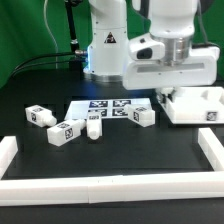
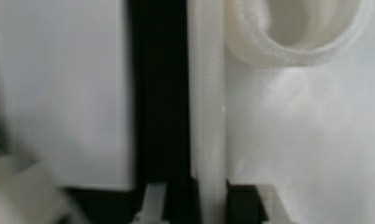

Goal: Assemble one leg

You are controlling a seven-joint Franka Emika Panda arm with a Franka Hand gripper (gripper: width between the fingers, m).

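On the table [image 1: 110,165] four small posts were seen lying loose. One leg [image 1: 143,116] was just beside the marker board [image 1: 100,105], not yet taken. At the exterior view's right the claw [image 1: 168,92] was held low at the panel [image 1: 198,105]; it was pinching the panel. Seemingly the panel was being picked up, and later a leg must be grasped

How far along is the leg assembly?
Done: nothing is joined yet. Four legs lie loose on the table by the marker board.
In hand: the tool is down at the panel. The panel's edge and a round socket fill the wrist view. It grips the panel.
Left: pick up a leg and seat it in a socket.
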